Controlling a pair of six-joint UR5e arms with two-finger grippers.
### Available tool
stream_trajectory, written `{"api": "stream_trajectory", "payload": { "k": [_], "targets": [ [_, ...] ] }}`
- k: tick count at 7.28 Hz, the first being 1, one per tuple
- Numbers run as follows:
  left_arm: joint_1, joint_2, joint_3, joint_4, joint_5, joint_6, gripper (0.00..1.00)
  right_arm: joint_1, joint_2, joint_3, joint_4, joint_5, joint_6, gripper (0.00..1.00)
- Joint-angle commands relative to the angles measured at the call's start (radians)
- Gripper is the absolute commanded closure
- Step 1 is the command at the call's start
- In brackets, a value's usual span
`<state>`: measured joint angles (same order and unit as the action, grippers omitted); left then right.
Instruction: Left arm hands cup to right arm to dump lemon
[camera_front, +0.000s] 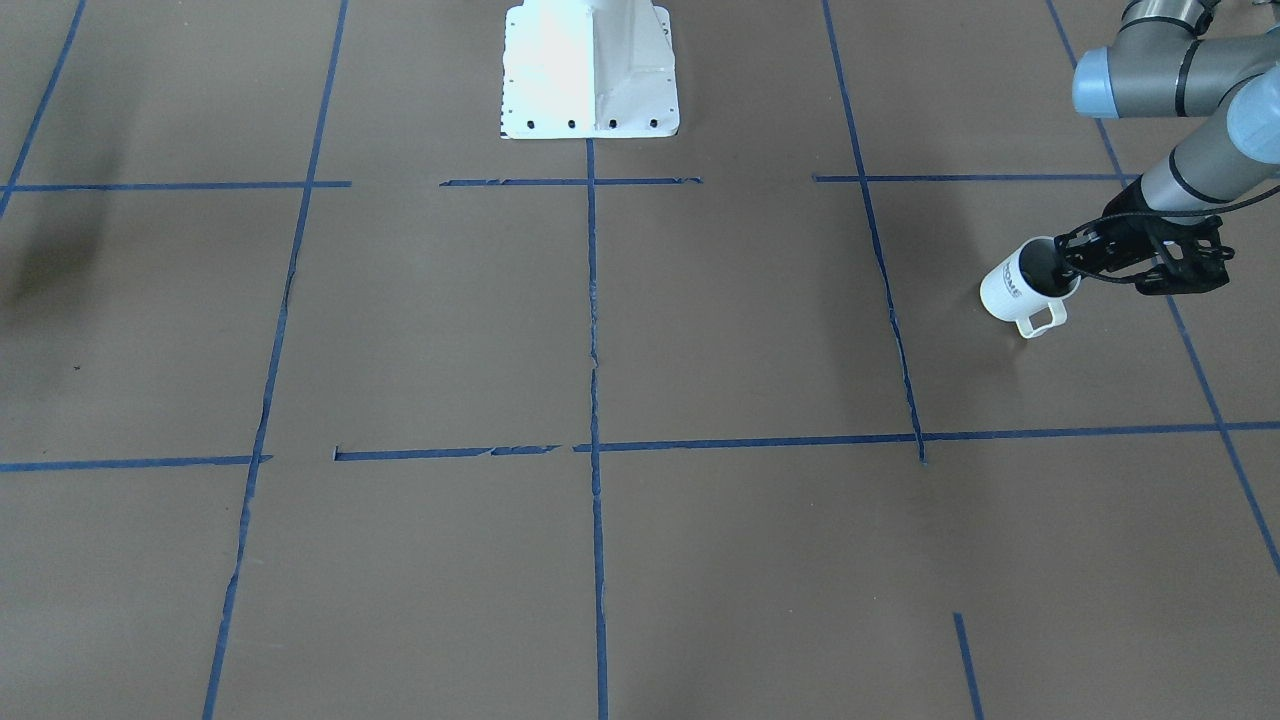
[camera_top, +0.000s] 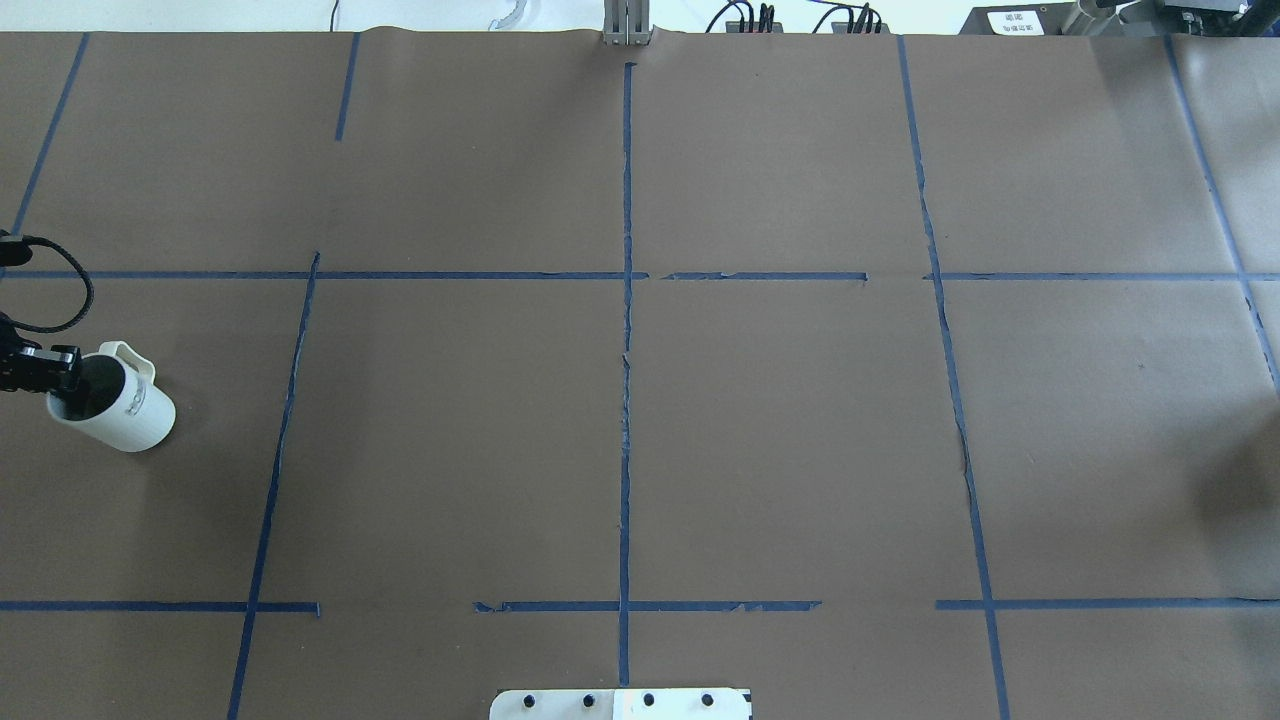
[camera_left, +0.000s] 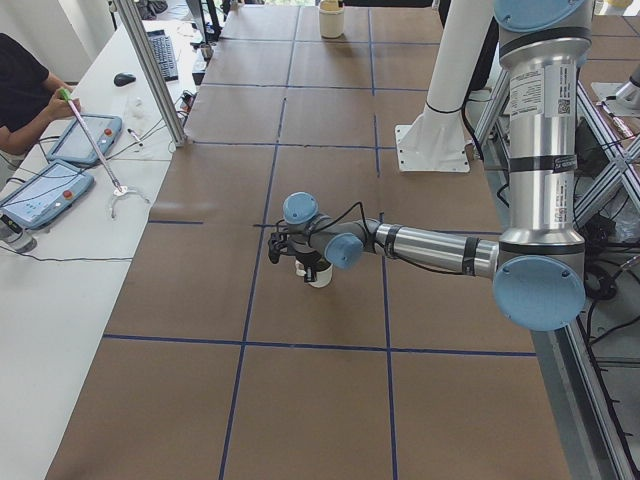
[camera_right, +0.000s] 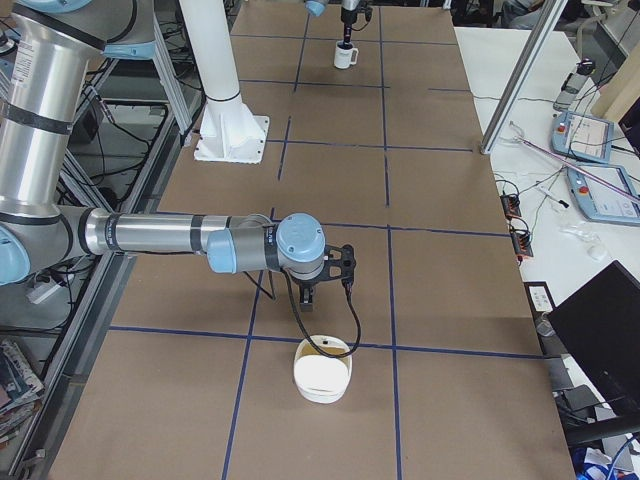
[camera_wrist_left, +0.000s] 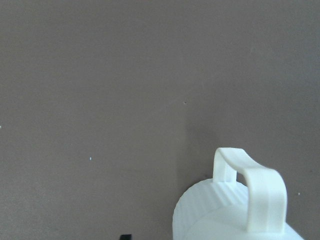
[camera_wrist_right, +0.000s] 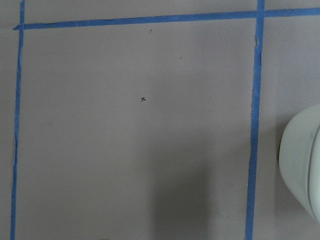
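Cup (camera_top: 125, 415) stands on the table (camera_top: 640, 450) close to its left end, roughly midway between the robot-side edge and the far edge. It is a white mug with fine ribbing round the outer wall and a smooth, flat loop handle. The inside is dark and its contents are not readable. It looks upright, long axis vertical, mouth up. The handle points toward the far edge, away from the robot. The dark lettering on the wall faces the table's middle.

Left gripper (camera_front: 1068, 268) has a chunky black perforated housing with a looped black cable. It reaches in from the left end and is clamped on the cup's rim on that side, with one finger over the mouth. Left arm (camera_left: 440, 245) is a grey metal tube with light-blue caps, stretched low over the table.

The table is covered in matt brown paper with a blue tape grid, torn in spots. A white metal pedestal (camera_front: 590, 70) is bolted at the middle of the robot-side edge.

Right arm (camera_right: 160, 233) lies low near the table's right end, with the right gripper (camera_right: 318, 278) pointing down. Only the side camera shows it, so I cannot tell whether it is released or clenched. A smooth white round container (camera_right: 322, 378) sits near it, toward the right end.
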<state>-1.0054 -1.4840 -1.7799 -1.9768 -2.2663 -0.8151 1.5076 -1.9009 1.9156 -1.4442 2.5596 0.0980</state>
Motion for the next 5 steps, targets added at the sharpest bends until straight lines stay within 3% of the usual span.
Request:
{"api": "stream_trajectory", "payload": {
  "k": [1,2,3,4,5],
  "targets": [
    [0.001,-0.047,-0.084,0.022,-0.001,-0.102,1.00,-0.053,0.005,0.000,0.158,0.010,0.029,0.00],
    [0.002,-0.118,-0.107,0.091,-0.002,-0.131,1.00,-0.107,0.011,-0.001,0.280,0.004,0.101,0.00],
    [0.014,-0.253,-0.116,0.208,-0.002,-0.213,1.00,-0.171,0.044,-0.004,0.424,-0.018,0.183,0.00],
    [0.077,-0.389,-0.118,0.340,-0.001,-0.290,1.00,-0.219,0.109,-0.006,0.491,-0.028,0.277,0.00],
    [0.137,-0.521,-0.112,0.466,0.001,-0.346,1.00,-0.265,0.203,0.000,0.501,-0.098,0.352,0.01]
  ]
}}
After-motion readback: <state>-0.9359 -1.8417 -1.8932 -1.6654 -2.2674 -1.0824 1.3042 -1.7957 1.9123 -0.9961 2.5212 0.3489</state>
